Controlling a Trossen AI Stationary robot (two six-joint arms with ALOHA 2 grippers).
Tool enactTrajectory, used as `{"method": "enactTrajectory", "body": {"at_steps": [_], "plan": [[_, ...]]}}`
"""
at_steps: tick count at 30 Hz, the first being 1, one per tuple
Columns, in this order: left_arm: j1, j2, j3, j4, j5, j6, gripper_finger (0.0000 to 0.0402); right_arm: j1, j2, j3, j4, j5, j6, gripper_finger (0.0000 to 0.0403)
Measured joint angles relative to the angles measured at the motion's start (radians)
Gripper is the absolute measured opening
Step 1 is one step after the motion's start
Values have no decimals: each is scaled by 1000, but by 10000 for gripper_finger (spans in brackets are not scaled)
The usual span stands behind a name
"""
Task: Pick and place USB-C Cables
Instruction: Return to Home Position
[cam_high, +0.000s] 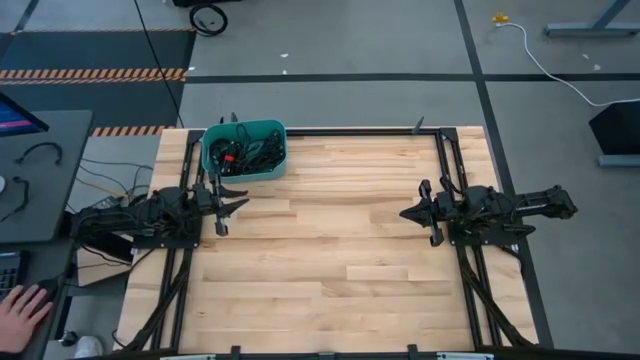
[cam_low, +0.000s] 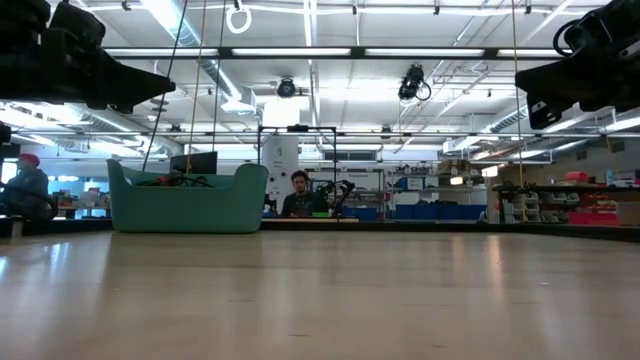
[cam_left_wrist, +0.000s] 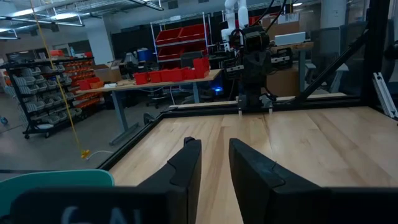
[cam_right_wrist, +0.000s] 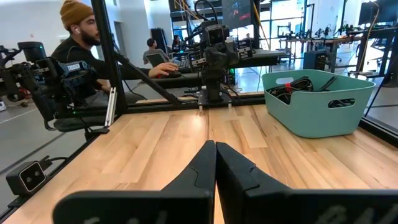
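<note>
The USB-C cables (cam_high: 240, 150) are black coils with red ties, lying heaped inside the teal bin (cam_high: 272, 166) at the table's far left corner. They also show over the bin's rim as cables (cam_right_wrist: 298, 84) in the right wrist view and cables (cam_low: 175, 181) in the low view. My left gripper (cam_high: 240, 205) hovers just near of the bin, pointing toward the table's right, its fingers a little apart and holding nothing (cam_left_wrist: 214, 158). My right gripper (cam_high: 404, 213) hovers at the table's right side, pointing left, its fingers shut and holding nothing (cam_right_wrist: 215, 152).
Bare wooden tabletop (cam_high: 330, 250) lies between the two grippers. Black frame rails (cam_high: 350, 131) run along the table's edges. A person's hand (cam_high: 20, 305) rests at a side desk left of the table, where loose black cables (cam_high: 40, 152) lie. A white cord (cam_high: 550, 62) is on the floor.
</note>
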Motion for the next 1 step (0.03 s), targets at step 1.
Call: {"method": "enactTrajectory", "body": {"at_steps": [1], "plan": [[0, 0, 0, 0, 0, 0, 90, 0, 0, 0, 0, 0, 0, 12]]}}
